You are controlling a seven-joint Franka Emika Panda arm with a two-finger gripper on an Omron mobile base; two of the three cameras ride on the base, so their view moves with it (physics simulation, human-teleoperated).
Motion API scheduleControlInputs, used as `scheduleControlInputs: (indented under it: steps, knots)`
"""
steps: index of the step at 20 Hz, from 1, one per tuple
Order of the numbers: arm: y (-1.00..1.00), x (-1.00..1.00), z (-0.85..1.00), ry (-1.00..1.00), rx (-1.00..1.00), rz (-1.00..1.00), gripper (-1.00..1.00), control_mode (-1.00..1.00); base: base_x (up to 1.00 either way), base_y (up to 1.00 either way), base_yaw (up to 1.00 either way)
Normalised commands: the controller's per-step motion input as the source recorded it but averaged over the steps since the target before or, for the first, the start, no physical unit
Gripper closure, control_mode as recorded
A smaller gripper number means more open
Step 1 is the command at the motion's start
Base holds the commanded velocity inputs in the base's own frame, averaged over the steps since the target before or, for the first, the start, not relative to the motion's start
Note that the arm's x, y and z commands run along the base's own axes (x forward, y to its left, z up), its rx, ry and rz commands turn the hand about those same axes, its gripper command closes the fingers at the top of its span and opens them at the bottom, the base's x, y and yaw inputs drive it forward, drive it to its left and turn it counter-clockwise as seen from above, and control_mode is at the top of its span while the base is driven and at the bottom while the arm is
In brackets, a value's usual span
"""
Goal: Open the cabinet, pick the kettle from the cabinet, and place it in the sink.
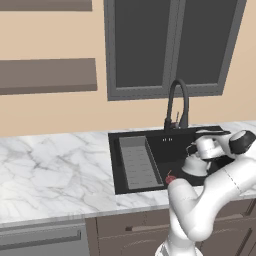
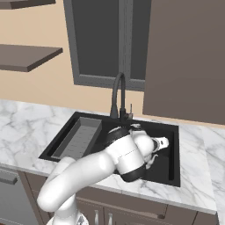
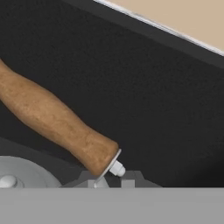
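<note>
The silvery kettle point(image 1: 195, 166) sits low inside the black sink point(image 1: 165, 147), in its right half. My gripper point(image 1: 196, 150) reaches down from the right onto the kettle's top. In the hand view the light brown handle point(image 3: 57, 122) runs from upper left down to my gripper point(image 3: 109, 181), which is shut on its end, and the grey lid point(image 3: 22, 175) shows at lower left. From the right base view my arm hides most of the kettle point(image 2: 153, 161) in the sink point(image 2: 169, 169). The dark brown cabinet point(image 2: 189, 57) hangs above at the right.
A ribbed grey tray point(image 1: 137, 162) fills the sink's left part. The black arched tap point(image 1: 177, 100) stands behind the basin. White marble counter point(image 1: 55, 170) stretches left. Brown wall shelves point(image 1: 47, 75) hang upper left, and a dark window point(image 1: 165, 45) is behind the tap.
</note>
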Motion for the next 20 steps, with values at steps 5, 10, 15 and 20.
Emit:
scheduleControlInputs:
  steps: [5,10,15,20]
  knots:
    - [0.00,0.00,-0.13,-0.10,0.00,0.00,1.00,-1.00,0.00,0.00,0.00]
    - [0.00,-0.02,-0.29,-0.06,-0.01,0.00,1.00,-1.00,0.00,0.00,0.00]
    - [0.00,-0.02,-0.33,0.00,-0.05,0.00,1.00,-1.00,0.00,0.00,0.00]
    - [0.03,-0.03,-0.32,0.00,-0.06,0.00,1.00,-1.00,0.00,0.00,0.00]
